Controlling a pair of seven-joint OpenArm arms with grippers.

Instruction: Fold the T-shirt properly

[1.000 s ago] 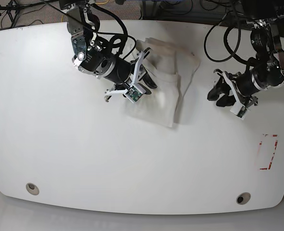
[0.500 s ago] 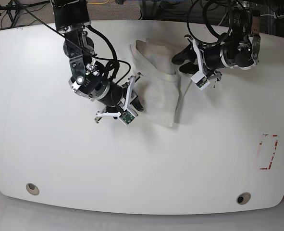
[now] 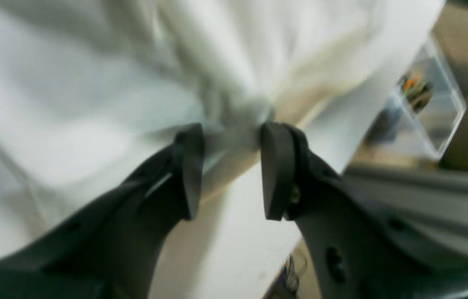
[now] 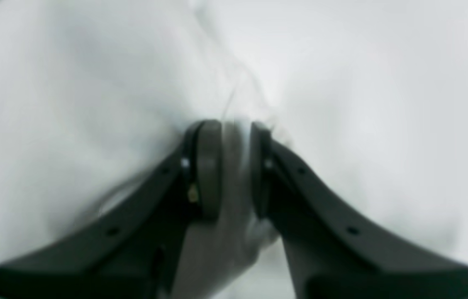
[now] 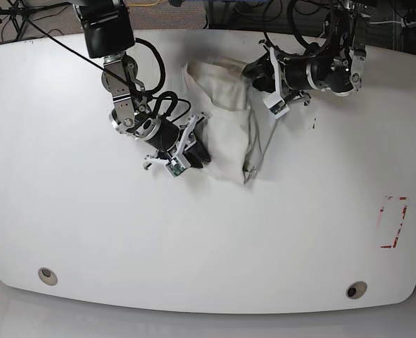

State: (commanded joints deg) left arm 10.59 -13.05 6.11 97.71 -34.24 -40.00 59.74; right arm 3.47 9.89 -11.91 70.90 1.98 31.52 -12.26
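The cream T-shirt point(image 5: 225, 130) lies as a narrow folded bundle at the back middle of the white table point(image 5: 193, 239). From the base view's right, my left gripper point(image 5: 253, 76) reaches the bundle's far right edge. In the left wrist view the left gripper point(image 3: 229, 166) is shut on a bunched fold of the T-shirt point(image 3: 72, 83). My right gripper point(image 5: 197, 146) sits at the bundle's left edge. The right wrist view shows the right gripper point(image 4: 234, 166) shut on a pinch of the T-shirt point(image 4: 72, 83). No logo patch shows.
A red rectangle mark point(image 5: 393, 222) is on the table at the right. Two round holes point(image 5: 47, 275) point(image 5: 356, 289) sit near the front edge. Cables hang behind the back edge. A clear box point(image 3: 429, 99) stands off the table past the shirt.
The left arm swung in from the right onto the shirt's far right edge. The shirt's right side is drawn in, making the bundle narrower. The right gripper shifted to the shirt's left edge.
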